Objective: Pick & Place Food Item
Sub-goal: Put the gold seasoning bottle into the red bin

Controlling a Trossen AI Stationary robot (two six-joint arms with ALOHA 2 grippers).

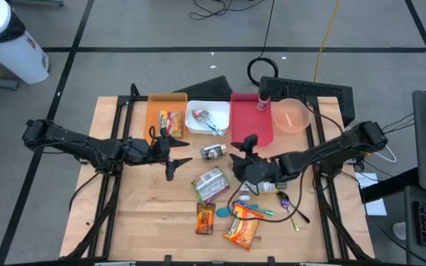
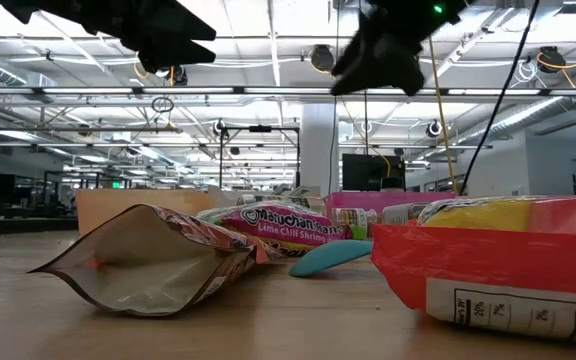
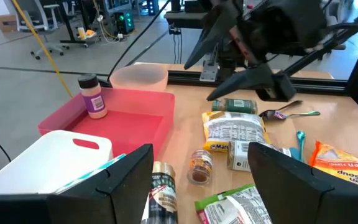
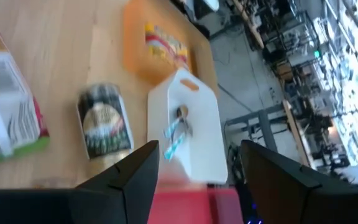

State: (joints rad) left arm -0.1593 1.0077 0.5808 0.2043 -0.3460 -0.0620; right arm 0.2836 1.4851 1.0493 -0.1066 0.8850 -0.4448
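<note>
Food items lie on the wooden table: a dark jar [image 1: 213, 152] on its side, a green-and-red pouch [image 1: 210, 183], a brown packet [image 1: 205, 218] and an orange packet [image 1: 242, 229]. A snack packet [image 1: 170, 122] lies in the orange tray [image 1: 154, 111]. My left gripper [image 1: 173, 151] hovers open above the table, just near of the orange tray. My right gripper [image 1: 239, 153] hovers open right of the jar, near the red tray [image 1: 251, 122]. Nothing sits between either pair of fingers, as the wrist views show for my left gripper [image 3: 201, 158] and my right gripper [image 4: 197, 155].
A white tray [image 1: 207, 118] holds utensils between the orange and red trays. A black-lidded bottle [image 1: 261, 102] stands in the red tray, and a pink bowl [image 1: 291, 117] sits to its right. Spoons and small utensils [image 1: 272, 207] lie near the right arm.
</note>
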